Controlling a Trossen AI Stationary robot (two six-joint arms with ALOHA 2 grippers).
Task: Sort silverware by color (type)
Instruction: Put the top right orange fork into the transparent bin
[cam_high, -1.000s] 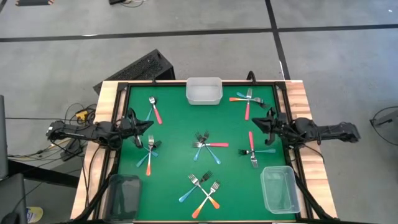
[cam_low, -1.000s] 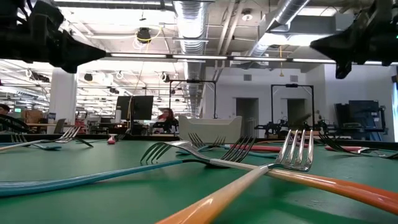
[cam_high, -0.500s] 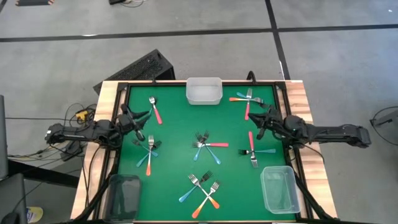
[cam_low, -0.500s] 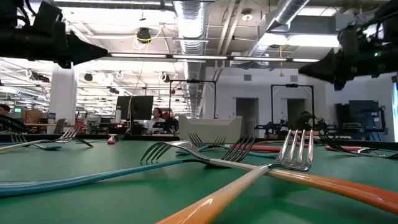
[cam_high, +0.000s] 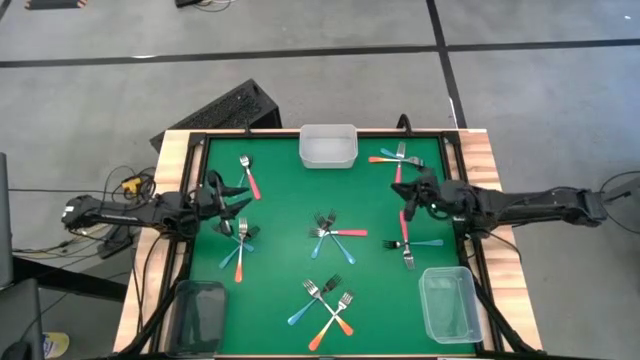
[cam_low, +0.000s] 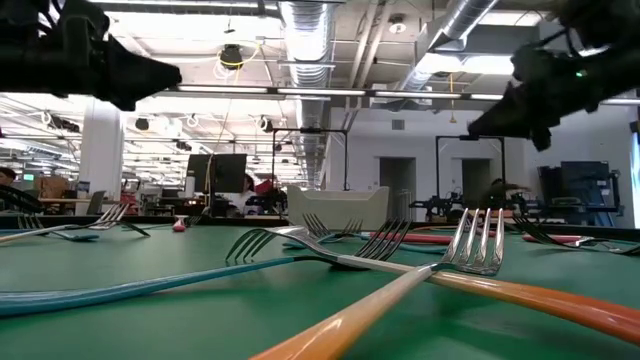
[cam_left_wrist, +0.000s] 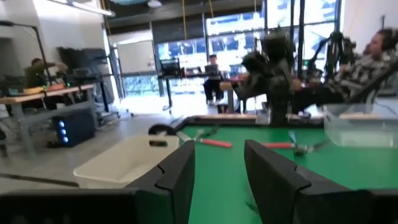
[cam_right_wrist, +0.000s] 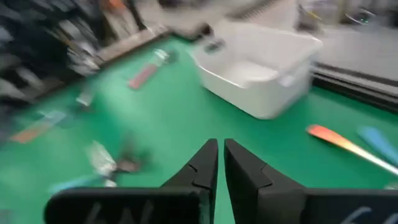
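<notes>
Left hand (cam_left_wrist: 217, 177) parted, empty, right hand (cam_right_wrist: 219, 163) nearly closed, empty

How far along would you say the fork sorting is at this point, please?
Nothing looks done: the three containers hold no forks, and the forks lie in mixed-colour clusters on the green mat. In hand: the left gripper, fingers apart, and the right gripper, fingers nearly together, hover over the mat near clusters, holding nothing. All the picking and sorting is left.

Forks (cam_high: 327, 233) showing shiny metal tines, glossy plastic handles. Table (cam_high: 280, 215) wearing matt green cover, pale wood edge. Containers (cam_high: 328, 146) looking translucent smooth plastic. Fingers (cam_left_wrist: 177, 180) showing matt black plastic.
</notes>
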